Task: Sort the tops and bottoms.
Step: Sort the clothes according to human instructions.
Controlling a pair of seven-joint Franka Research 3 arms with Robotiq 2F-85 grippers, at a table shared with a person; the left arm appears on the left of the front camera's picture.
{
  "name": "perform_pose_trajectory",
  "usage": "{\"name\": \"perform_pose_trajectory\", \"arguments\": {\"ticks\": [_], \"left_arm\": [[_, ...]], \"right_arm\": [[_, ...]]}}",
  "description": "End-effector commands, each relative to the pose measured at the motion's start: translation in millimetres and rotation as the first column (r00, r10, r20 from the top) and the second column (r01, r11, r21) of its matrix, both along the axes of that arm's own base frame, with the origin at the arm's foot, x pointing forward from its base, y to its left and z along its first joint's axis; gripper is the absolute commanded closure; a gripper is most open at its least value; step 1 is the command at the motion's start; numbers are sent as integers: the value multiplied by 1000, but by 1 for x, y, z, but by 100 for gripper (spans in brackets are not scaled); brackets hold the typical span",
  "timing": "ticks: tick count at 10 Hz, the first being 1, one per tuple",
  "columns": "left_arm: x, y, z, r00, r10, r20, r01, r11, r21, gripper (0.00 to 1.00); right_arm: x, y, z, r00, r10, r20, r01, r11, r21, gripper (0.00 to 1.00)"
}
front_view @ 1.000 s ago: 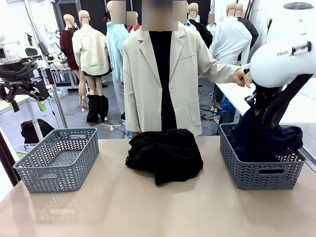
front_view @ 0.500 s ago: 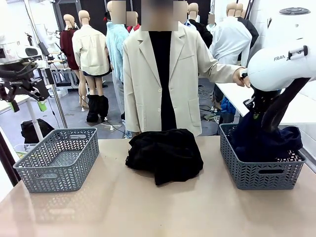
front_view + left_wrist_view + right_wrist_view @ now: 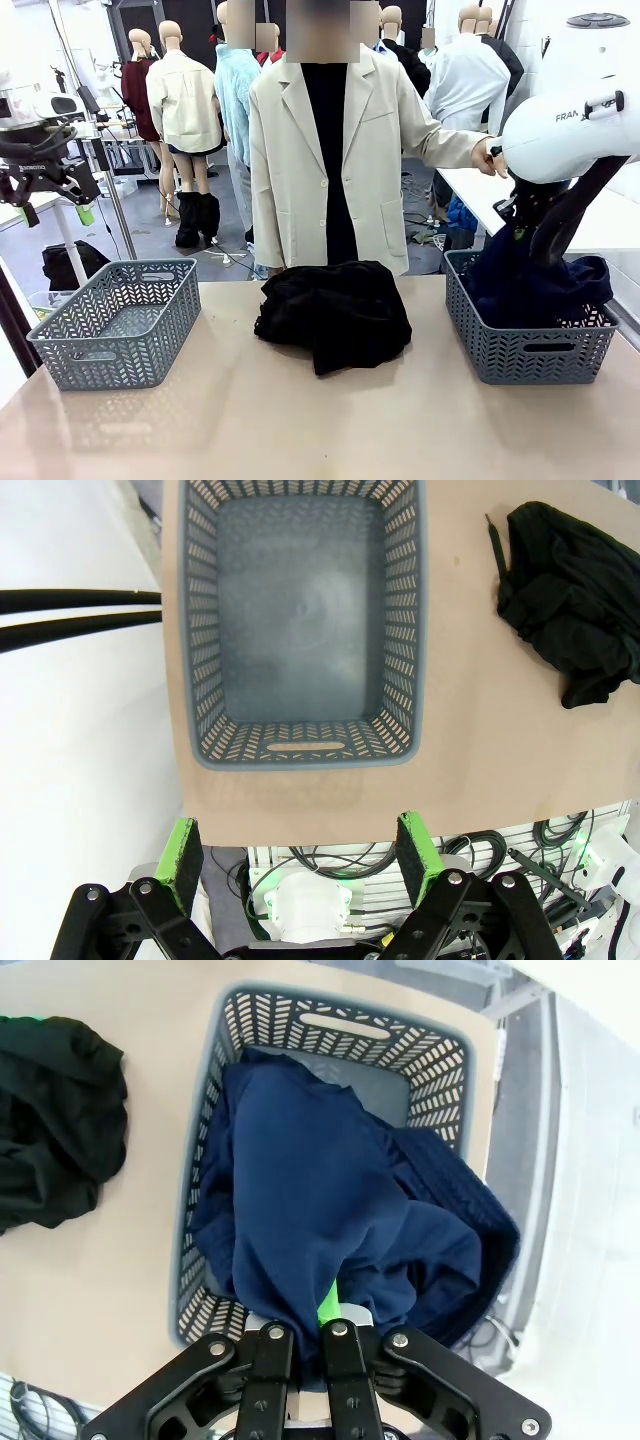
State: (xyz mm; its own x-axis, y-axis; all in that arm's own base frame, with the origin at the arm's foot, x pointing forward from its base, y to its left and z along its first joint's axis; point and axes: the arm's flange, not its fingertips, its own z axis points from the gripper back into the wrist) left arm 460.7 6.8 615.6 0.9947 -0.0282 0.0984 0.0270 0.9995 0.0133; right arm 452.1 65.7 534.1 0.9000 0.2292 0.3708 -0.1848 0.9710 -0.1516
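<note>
My right gripper (image 3: 325,1312) is shut on a navy blue garment (image 3: 300,1190) and holds its top bunched above the right grey basket (image 3: 330,1020). The rest of it drapes into that basket (image 3: 530,355). In the front view this gripper (image 3: 519,222) sits under the white arm. A black clothes pile (image 3: 335,310) lies mid-table. A thin strip of bright green fabric (image 3: 18,1020) peeks out at the pile's edge; whether it is the shorts I cannot tell. My left gripper (image 3: 300,852) is open and high above the empty left basket (image 3: 300,752).
A person in a beige jacket stands at the far side behind the pile, one hand (image 3: 492,157) resting on my right arm. The bare tabletop (image 3: 300,420) runs along the near side. Cables hang below the table edge in the left wrist view.
My right arm has barely moved, with the navy garment still held. The left arm, the pile and the baskets have not moved.
</note>
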Motion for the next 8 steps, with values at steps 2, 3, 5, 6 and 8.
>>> {"name": "perform_pose_trajectory", "arguments": {"ticks": [2,3,5,6,8], "left_arm": [[2,0,3,1000,19,10,-19,1000,-12,0],[2,0,3,1000,19,10,-19,1000,-12,0],[2,0,3,1000,19,10,-19,1000,-12,0],[2,0,3,1000,19,10,-19,1000,-12,0],[2,0,3,1000,19,10,-19,1000,-12,0]], "right_arm": [[25,-11,-38,993,26,-112,-17,996,83,100],[30,-17,-56,985,71,-159,-51,990,128,100],[31,-19,-81,971,57,-230,-27,991,128,100],[34,-22,-90,964,32,-265,-1,993,117,100],[32,-20,-84,969,41,-245,-16,995,103,100]]}}
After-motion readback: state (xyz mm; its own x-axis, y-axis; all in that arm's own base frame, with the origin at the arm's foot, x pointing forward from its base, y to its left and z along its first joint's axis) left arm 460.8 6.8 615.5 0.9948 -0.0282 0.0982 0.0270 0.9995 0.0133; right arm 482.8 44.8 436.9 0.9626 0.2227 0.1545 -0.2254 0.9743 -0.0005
